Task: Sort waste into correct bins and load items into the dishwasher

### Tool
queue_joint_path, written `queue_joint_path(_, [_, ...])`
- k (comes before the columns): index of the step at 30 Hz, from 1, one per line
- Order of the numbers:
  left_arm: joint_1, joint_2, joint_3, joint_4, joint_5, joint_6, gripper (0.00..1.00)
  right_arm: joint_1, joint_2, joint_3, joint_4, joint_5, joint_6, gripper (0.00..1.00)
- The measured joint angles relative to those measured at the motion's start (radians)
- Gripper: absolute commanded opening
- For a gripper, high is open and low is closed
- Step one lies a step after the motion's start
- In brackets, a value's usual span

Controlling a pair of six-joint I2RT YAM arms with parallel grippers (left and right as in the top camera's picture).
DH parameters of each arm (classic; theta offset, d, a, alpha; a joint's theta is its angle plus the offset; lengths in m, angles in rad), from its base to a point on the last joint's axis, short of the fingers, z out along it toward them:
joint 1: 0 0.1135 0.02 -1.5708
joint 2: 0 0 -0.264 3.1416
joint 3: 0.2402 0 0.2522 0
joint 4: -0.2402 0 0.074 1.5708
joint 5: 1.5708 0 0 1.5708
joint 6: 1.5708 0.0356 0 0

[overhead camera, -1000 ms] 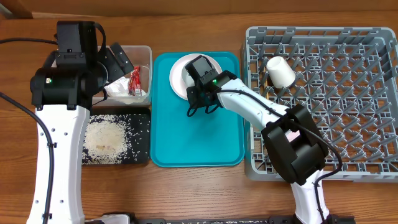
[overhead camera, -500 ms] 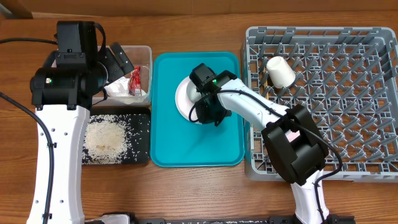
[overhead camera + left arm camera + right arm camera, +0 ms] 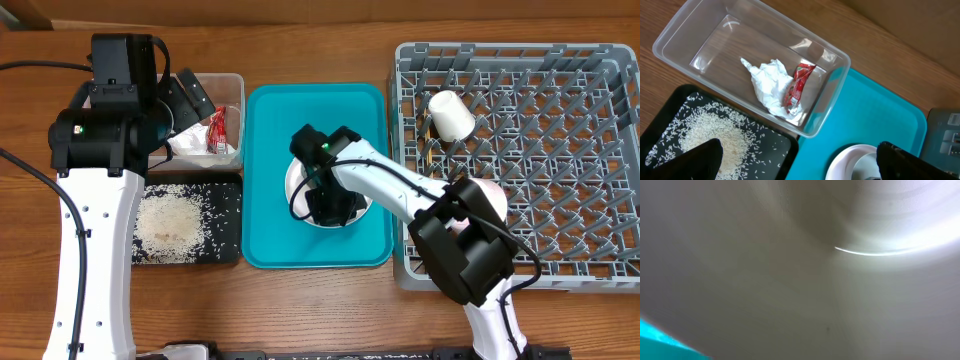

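My right gripper (image 3: 327,197) is low over the teal tray and just opening at the round whitish plate (image 3: 298,187), whose surface fills the right wrist view (image 3: 800,270); its fingers are hidden. The plate also shows in the left wrist view (image 3: 850,161). My left gripper (image 3: 190,100) hangs open and empty (image 3: 800,165) above the clear tub (image 3: 233,88), which holds the red wrapper (image 3: 796,85) and the white tissue (image 3: 765,85). Rice (image 3: 168,222) lies in the black tray (image 3: 228,200). The white cup (image 3: 451,115) lies in the grey rack (image 3: 560,150).
The teal serving tray (image 3: 270,225) sits between the bins and the rack. A pale pink shape (image 3: 488,190) shows in the rack, partly under my right arm. The right arm reaches from the front right across the rack's left edge.
My right gripper has moved from the tray's far end towards the front, to the tray's middle, and the plate has moved with it. The left arm has not moved.
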Motion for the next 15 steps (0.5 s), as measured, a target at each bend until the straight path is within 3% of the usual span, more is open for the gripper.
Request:
queue_joint_path(6, [0.0,0.0,0.0,0.0,0.0,0.0,1.0,0.009,-0.092,-0.004,-0.01,-0.001,0.0,0.2])
queue_joint_path(11, [0.0,0.0,0.0,0.0,0.0,0.0,1.0,0.012,-0.245,-0.005,0.037,0.001,0.002,0.44])
queue_joint_path(15, [0.0,0.0,0.0,0.0,0.0,0.0,1.0,0.012,-0.3,-0.004,0.123,0.02,-0.003,0.47])
